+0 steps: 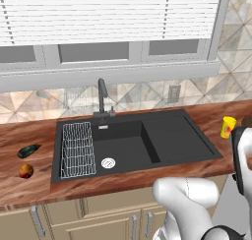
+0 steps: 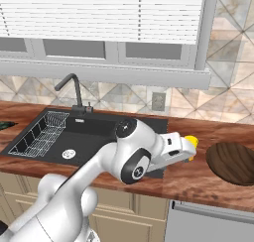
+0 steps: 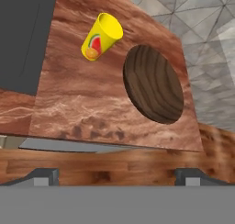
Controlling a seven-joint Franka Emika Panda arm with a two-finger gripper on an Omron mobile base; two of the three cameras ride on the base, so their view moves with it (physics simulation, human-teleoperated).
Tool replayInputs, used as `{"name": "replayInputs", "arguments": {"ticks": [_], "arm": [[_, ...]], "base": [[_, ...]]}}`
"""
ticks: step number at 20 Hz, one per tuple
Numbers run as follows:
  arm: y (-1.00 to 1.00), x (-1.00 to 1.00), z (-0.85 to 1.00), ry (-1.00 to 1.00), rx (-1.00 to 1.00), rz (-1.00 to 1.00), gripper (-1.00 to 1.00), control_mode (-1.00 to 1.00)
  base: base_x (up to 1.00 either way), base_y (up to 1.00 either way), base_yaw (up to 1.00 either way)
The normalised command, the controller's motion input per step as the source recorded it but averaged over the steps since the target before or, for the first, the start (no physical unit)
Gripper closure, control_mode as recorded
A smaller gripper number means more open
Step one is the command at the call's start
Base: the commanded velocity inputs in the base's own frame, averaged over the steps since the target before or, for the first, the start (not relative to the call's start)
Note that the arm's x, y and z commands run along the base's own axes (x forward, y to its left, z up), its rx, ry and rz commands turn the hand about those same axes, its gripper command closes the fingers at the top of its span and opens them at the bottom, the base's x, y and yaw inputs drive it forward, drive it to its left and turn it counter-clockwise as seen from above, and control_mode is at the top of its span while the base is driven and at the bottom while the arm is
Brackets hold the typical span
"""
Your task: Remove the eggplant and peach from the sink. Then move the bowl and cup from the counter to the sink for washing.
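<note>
Inventory: 1 eggplant (image 1: 28,150), 1 peach (image 1: 26,171) at left edge | 1 cup (image 3: 101,36), 1 bowl (image 3: 153,84) at right edge | my gripper (image 3: 117,176) fully open, holding nothing

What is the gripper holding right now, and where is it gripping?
Nothing. The gripper is open with empty space between its fingertips, above the counter. The cup and bowl stand ahead of it, untouched.

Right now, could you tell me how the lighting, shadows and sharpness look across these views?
Left base view: flat, even light, sink matte and glare-free. Right base view: soft shadow under the bowl. Hand view: cup and bowl sharp; the counter looks skewed.
</note>
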Motion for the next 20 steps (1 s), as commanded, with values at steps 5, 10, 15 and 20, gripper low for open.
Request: {"name": "replayInputs", "arguments": {"ticks": [5, 10, 15, 20], "arm": [[-0.20, 0.03, 0.00, 0.00, -0.09, 0.00, -1.00, -1.00], [-0.13, 0.08, -0.01, 0.00, -0.08, 0.00, -1.00, -1.00], [-0.09, 0.11, -0.01, 0.00, -0.01, 0.00, -1.00, -1.00], [-0.07, 0.11, -0.01, 0.00, 0.00, 0.00, -1.00, -1.00]], "base": [[0.00, 0.00, 0.00], [0.00, 0.00, 0.00], [0.00, 0.00, 0.00], [0.00, 0.00, 0.00]]}}
